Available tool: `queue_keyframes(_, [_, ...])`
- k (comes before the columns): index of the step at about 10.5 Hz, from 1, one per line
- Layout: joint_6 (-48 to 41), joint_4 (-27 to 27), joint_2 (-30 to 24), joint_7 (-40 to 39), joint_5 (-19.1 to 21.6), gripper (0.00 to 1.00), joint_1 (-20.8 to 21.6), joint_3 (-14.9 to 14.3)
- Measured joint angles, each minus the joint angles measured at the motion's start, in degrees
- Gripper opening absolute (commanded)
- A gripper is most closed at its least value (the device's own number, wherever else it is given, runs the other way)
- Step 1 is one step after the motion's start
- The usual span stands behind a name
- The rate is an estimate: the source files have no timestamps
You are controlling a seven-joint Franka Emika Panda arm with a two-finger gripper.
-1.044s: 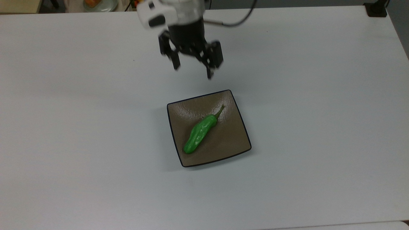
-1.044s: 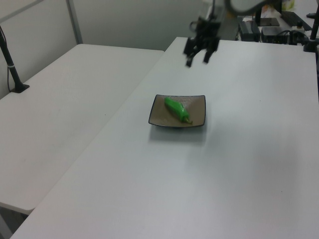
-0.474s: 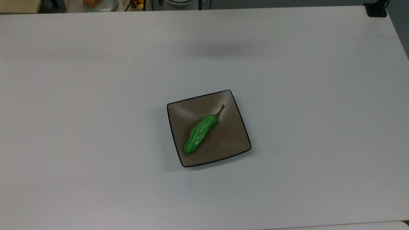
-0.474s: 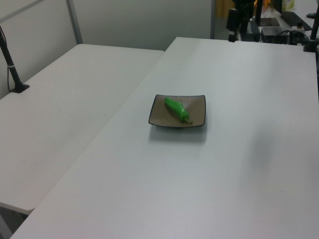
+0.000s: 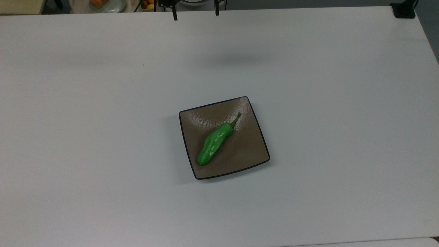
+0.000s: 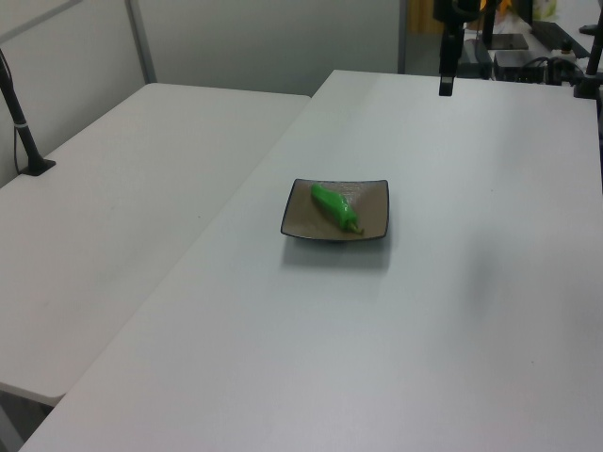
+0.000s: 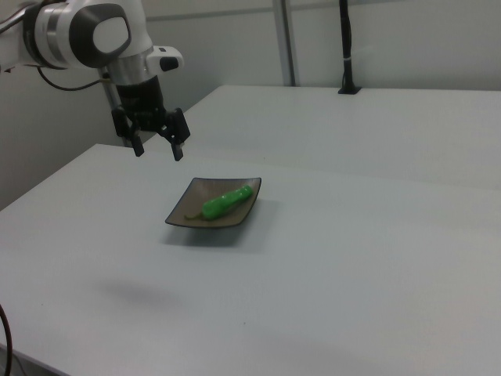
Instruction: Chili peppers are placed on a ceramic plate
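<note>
Your gripper hangs empty, fingers spread; below and beyond them the glossy, bumpy green pepper lies diagonally on the square tan plate, bare white table all around

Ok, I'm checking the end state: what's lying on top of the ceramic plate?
One green chili pepper lies diagonally on the ceramic plate, stem toward a corner. The plate surface under the pepper is covered. The gripper hangs open, apart from both.
</note>
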Motion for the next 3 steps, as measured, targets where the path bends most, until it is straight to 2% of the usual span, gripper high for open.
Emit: queue_keyframes(3, [1.0, 0.1, 0.0, -0.2, 0.9, 1.00, 0.0, 0.0])
